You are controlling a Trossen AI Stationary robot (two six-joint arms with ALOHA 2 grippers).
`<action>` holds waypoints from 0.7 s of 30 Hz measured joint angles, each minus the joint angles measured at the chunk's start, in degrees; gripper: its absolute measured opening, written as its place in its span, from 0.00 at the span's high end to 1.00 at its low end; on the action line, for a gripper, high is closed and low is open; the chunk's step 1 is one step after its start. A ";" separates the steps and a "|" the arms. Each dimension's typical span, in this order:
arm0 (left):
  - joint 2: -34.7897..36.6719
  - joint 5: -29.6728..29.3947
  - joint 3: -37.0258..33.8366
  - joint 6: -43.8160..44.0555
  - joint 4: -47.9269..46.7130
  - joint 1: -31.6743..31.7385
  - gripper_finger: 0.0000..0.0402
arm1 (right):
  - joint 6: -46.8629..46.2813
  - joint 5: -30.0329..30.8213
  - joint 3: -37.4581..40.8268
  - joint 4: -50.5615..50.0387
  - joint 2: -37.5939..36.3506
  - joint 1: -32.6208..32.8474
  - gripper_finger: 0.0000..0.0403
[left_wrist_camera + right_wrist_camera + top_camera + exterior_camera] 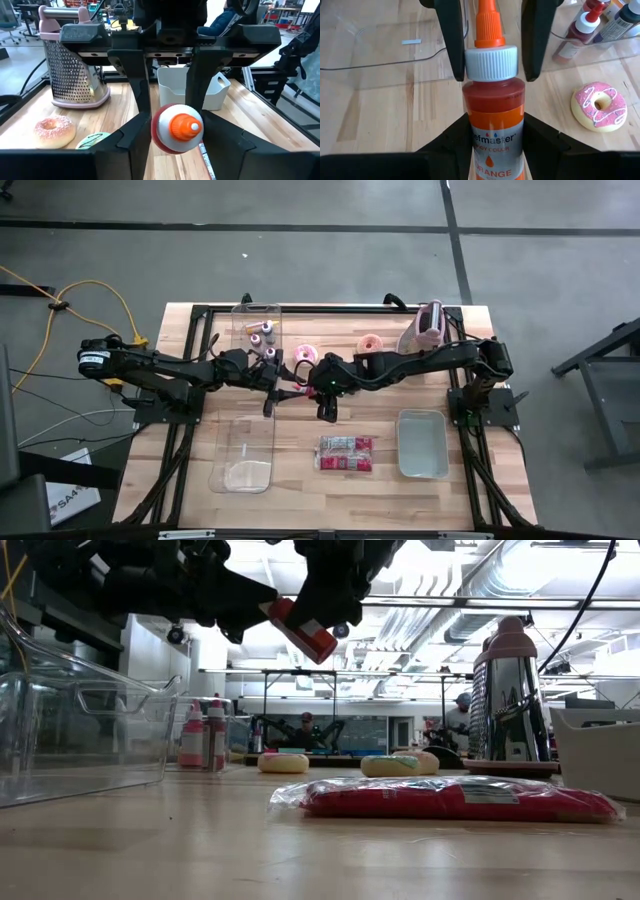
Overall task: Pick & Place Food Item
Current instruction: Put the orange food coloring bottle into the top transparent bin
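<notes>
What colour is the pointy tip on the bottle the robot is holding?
Orange. The bottle's pointy tip sits above a white ribbed cap; the right wrist view shows it best.

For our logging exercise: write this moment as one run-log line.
phase: handover | right gripper: holds bottle mid-air | left gripper: at cap

1. Metal grater (424, 328), pink handle, upright at desk (300, 490) far edge.
2. White bin (423, 444), right side.
3. Pink-frosted donut (599, 106) on the wood.
4. Yellow cable (95, 295) on the floor (330, 250).
</notes>
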State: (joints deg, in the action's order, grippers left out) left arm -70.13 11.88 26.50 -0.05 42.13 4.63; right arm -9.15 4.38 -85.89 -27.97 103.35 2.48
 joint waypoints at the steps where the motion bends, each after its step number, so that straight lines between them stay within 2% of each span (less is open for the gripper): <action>1: 0.00 0.01 0.00 0.00 0.00 -0.01 0.62 | 0.00 0.00 0.00 0.00 0.00 0.00 0.66; 11: 0.00 0.15 0.00 0.00 -0.07 -0.01 0.63 | -0.02 -0.02 0.02 0.37 0.00 0.00 0.66; 17: 0.00 0.11 0.00 -0.15 -0.07 -0.01 0.71 | -0.21 -0.02 0.02 0.34 0.00 0.00 0.66; 21: 0.00 0.09 0.00 -0.14 -0.07 0.00 0.72 | -0.22 -0.02 0.02 0.35 0.00 0.00 0.66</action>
State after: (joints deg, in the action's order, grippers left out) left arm -70.13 11.97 26.50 -0.20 42.06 4.63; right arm -9.37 4.36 -85.86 -27.62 103.35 2.48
